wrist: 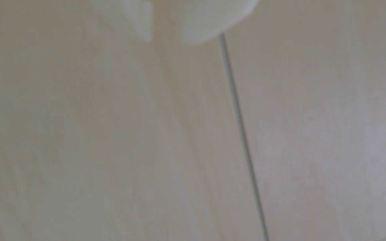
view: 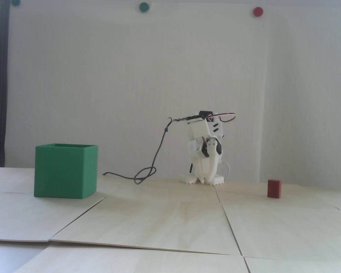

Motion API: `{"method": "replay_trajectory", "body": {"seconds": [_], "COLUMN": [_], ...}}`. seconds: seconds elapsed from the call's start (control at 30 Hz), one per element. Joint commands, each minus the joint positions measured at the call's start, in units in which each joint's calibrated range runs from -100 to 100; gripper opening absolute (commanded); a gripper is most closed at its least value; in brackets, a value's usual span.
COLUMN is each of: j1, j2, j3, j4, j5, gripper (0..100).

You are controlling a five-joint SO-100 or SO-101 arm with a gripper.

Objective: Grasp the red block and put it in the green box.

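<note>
The red block stands alone on the table at the right in the fixed view. At the left stands the green box, open at the top. Between them, at the back of the table, the white arm is folded down on itself. My gripper points down at a slant at the tabletop, far from both block and box. The wrist view is blurred and holds neither of them. There the gripper shows as two white fingertips at the top edge, nearly together. Only a thin strip of table shows between them, and they hold nothing.
The table is covered with pale wooden boards whose seams run across it. A dark cable loops from the arm onto the table between arm and box. A white wall stands close behind.
</note>
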Motion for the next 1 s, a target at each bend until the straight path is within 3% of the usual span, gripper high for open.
{"method": "replay_trajectory", "body": {"seconds": [0.0, 0.2, 0.63, 0.77, 0.97], "j1": [-0.3, -0.4, -0.3, -1.2, -8.9], "j2": [-0.8, 6.3, 66.5, 78.0, 87.2], "j3": [-15.9, -26.4, -70.8, -79.6, -83.5], "j4": [3.0, 1.7, -2.7, -3.6, -12.9], "j5": [-0.6, -1.7, -3.7, -3.6, -3.7], "gripper": [8, 7, 7, 8, 7]}}
